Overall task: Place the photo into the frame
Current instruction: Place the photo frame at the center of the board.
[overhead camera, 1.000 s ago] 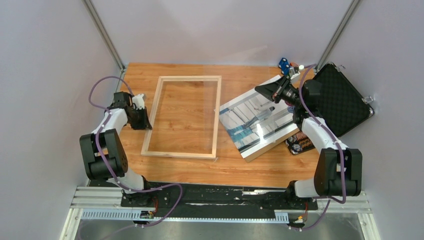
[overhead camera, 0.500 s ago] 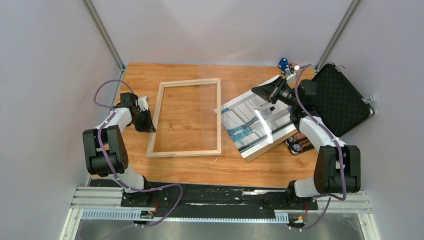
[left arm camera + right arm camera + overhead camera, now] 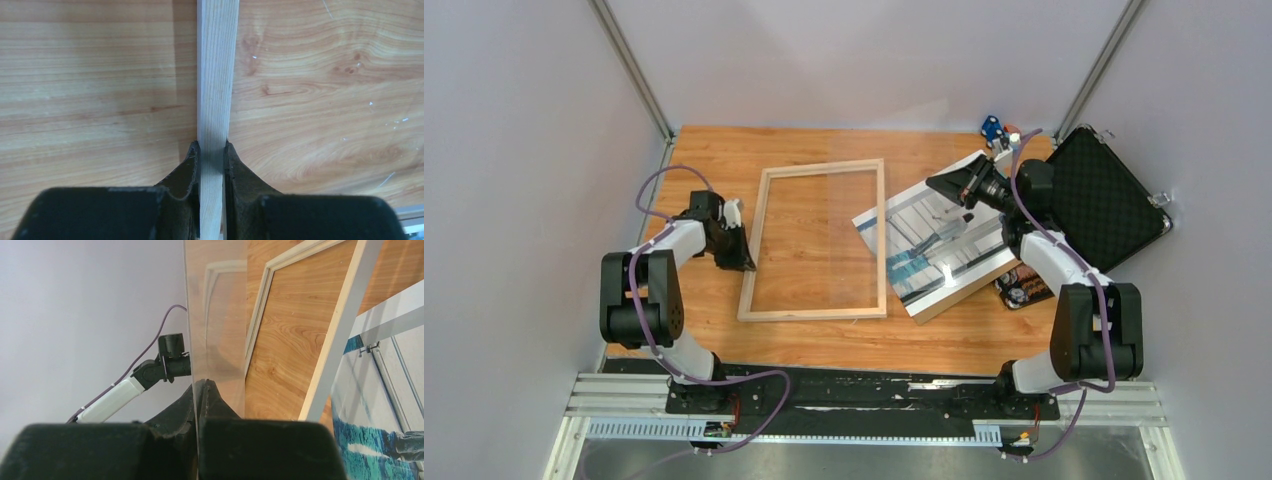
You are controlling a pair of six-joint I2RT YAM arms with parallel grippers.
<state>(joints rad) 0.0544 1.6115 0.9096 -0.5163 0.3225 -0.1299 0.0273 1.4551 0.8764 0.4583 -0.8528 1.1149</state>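
Orange-grained wooden tabletop [image 3: 944, 340], walled in pale grey, carries all parts of the job.

1. Frame. The pale wood frame [image 3: 819, 240] lies flat at mid-table, turned slightly off square. Bare tabletop shows through its opening. Its right rail runs right at the left corner of the photo [image 3: 939, 250]; whether the two overlap cannot be told.

2. Left gripper [image 3: 212, 160]. The wrist view shows both fingers clenched on the frame's left rail, one pad on each side face. This hold probably steadies the frame, or lets the arm shift it, while the other arm works.

3. Right gripper [image 3: 200, 385]. Its fingers are pinched on the edge of a thin clear pane [image 3: 215, 315], seen edge-on and raised above the table between frame and photo. The pane mirrors the frame and the wood. Holding it up roughly level likely keeps it off the print.

4. Photo. The print lies face up on the table right of the frame, untouched by either gripper, with teal water and pale steps visible. A black foam-lined case [image 3: 1109, 195] stands open beyond it.

5. Status. The photo is not yet inside the frame. Glare off the pane may hinder alignment.
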